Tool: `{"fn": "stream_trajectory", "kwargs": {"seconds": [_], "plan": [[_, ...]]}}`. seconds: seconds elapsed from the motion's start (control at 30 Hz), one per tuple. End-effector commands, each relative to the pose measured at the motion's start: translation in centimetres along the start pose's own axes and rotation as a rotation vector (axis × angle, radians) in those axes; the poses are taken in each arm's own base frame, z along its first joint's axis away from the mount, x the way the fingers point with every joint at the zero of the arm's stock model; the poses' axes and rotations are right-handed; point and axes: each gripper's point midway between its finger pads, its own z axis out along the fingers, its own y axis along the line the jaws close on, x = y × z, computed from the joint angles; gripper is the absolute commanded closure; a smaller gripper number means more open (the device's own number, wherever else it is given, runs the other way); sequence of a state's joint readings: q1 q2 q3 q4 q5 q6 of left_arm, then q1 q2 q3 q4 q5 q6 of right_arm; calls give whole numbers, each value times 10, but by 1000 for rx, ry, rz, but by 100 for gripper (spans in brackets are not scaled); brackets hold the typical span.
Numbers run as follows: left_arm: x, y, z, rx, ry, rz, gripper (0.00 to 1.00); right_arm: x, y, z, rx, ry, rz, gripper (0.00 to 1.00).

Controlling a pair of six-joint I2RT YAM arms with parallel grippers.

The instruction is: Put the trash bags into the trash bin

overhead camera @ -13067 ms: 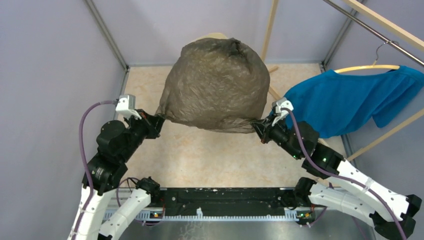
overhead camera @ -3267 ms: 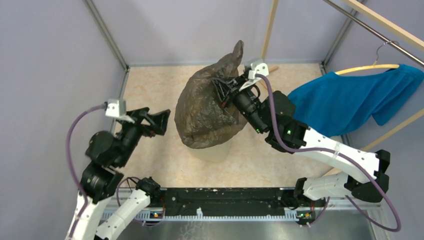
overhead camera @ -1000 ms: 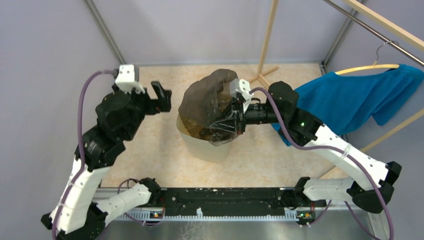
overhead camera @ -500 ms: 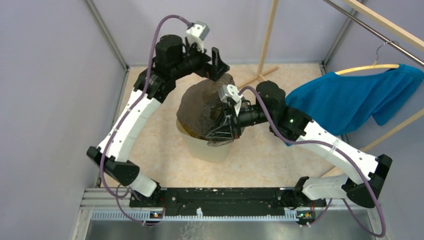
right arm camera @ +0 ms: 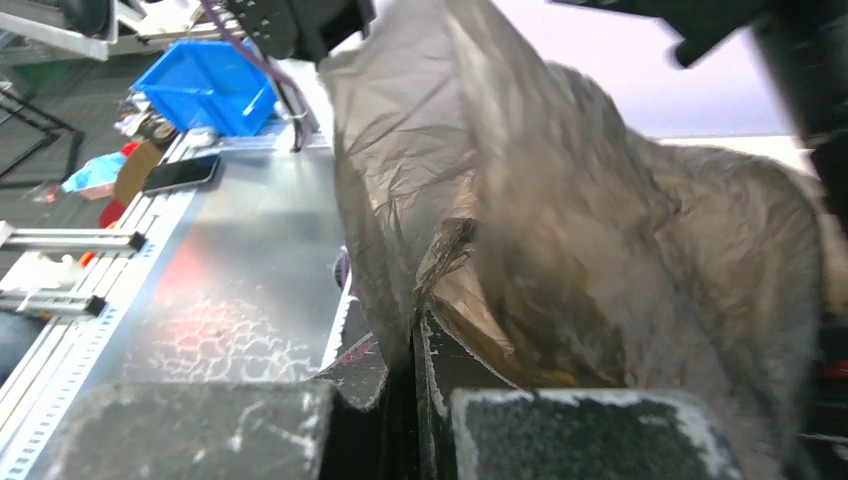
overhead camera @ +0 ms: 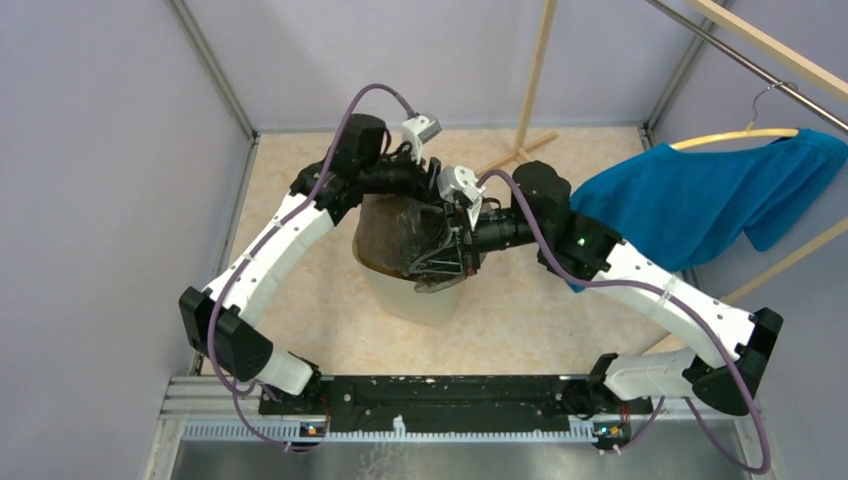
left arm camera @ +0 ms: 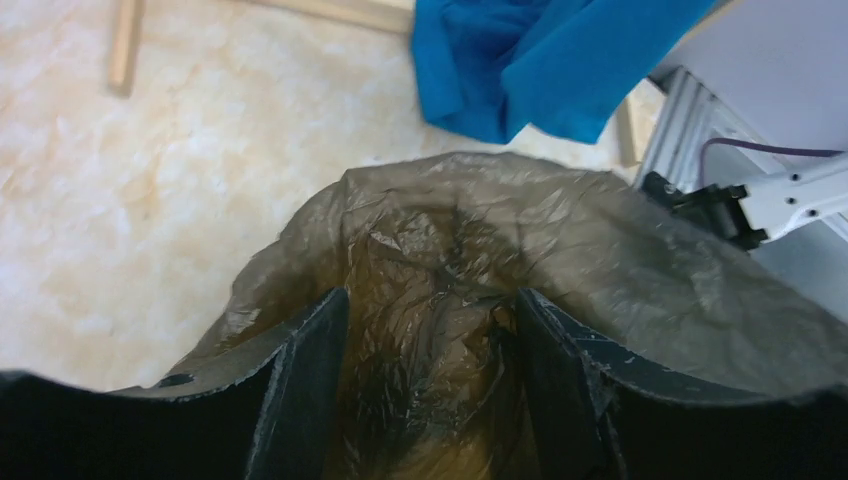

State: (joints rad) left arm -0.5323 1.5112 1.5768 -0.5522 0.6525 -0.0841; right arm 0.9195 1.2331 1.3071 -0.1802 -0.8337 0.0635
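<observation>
Bag point(overhead camera: 398, 232) heaped over the mouth of the bin point(overhead camera: 428, 302). Left gripper point(left arm camera: 430, 300) sits at the bag's 12 o'clock, jaws apart and straddling the film. Right gripper point(right arm camera: 415, 340), at 3 o'clock, is clamped tight on a fold of the bag.

One wrinkly dark trash bag point(overhead camera: 400, 230), one cream trash bin point(overhead camera: 420, 300), one blue T-shirt point(overhead camera: 690, 200), one wooden hanger point(overhead camera: 730, 133), two robot arms: left arm point(overhead camera: 275, 245), right arm point(overhead camera: 660, 295)
</observation>
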Motion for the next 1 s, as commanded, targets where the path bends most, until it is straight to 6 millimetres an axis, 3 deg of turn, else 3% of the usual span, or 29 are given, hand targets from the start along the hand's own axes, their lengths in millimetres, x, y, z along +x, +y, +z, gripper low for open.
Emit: {"fn": "stream_trajectory", "kwargs": {"seconds": [0.0,0.17,0.27,0.37,0.53,0.7,0.87,0.97], "plan": [[9,23,-28,-224,-17,-1,30,-24,-8,-6,81,-81,-74,100],[25,57,-30,-421,-32,-156,32,-24,-49,-19,346,-197,-23,100],[24,56,-24,-405,-70,-207,30,-20,-70,-32,501,-290,77,100],[9,52,-32,-415,-134,-203,19,-20,-76,-35,527,-402,193,100],[-31,28,-59,-391,-226,-111,2,8,-106,-35,653,-351,371,100],[-55,11,-98,-444,-284,-42,2,29,-119,-45,698,-297,472,100],[-46,26,-145,-665,-306,-11,1,39,-116,-53,738,-221,464,100],[-26,25,-150,-668,-277,5,3,42,-116,-57,761,-186,470,100]]}}
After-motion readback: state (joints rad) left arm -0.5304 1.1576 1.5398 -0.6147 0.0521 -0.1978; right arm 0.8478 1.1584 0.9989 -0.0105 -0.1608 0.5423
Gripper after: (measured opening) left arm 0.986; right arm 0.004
